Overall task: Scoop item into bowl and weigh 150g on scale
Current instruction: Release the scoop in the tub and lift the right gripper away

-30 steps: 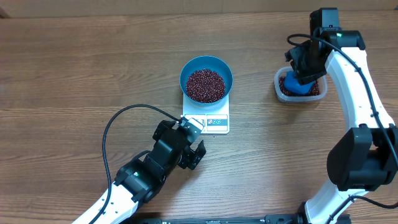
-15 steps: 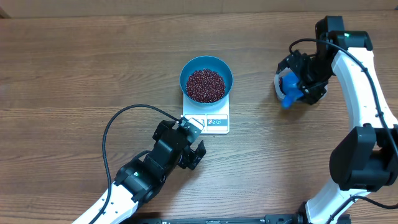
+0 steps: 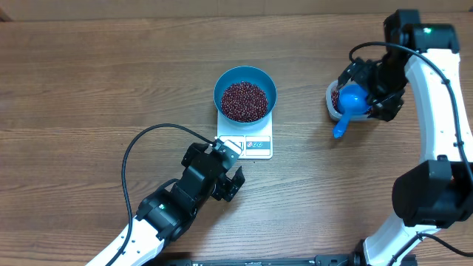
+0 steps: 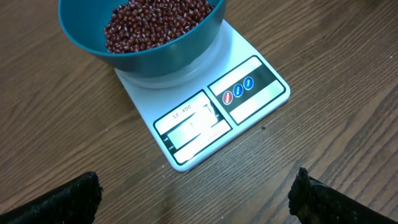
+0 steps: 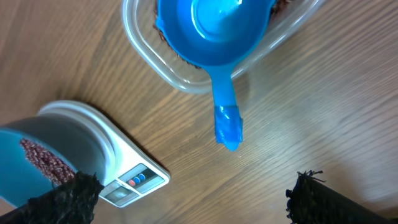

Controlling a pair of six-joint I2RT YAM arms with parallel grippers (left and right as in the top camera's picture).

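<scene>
Surface: matte brown wood-grain table [image 3: 89,89] with a pale strip along the far edge; at left, the left gripper [image 4: 198,202] hovers just in front of the scale, black fingers spread wide, holding nothing. Centre: a smooth round teal bowl [image 3: 219,86] sits on the flat white rectangular scale [image 3: 255,146], overhanging it, and holds 1 grainy heap of small red-brown beans [image 3: 244,100]. Right: a clear rounded-rectangular plastic tub [image 3: 329,96] holds a glossy blue scoop [image 3: 352,98], handle jutting over the rim; the right gripper [image 5: 189,202] hangs above, jaws spread, gripping nothing.
</scene>
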